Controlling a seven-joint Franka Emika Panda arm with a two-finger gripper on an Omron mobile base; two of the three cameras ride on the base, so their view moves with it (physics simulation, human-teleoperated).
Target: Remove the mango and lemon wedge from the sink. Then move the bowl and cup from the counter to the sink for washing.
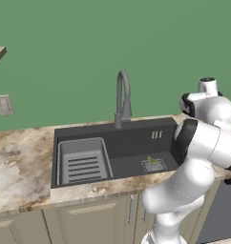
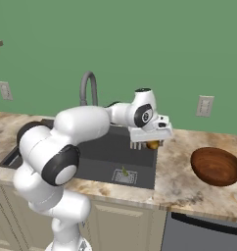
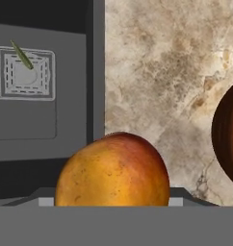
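Nearest the camera on the hand, the mango (image 3: 112,170) sits clamped in the claw (image 2: 151,144), held above the sink's right edge where basin meets worktop (image 2: 181,169). Below in the sink (image 1: 131,143), the lemon wedge (image 3: 22,55) lies on the drain grate. Farther right on the worktop rests the bowl (image 2: 217,166) — upright, well apart from the claw.

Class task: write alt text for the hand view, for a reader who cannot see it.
An orange-red mango sits close at the bottom of the frame, above the line where the dark sink meets the marbled counter. A green lemon wedge lies on the drain in the basin, and the edge of a reddish-brown bowl shows at the right.
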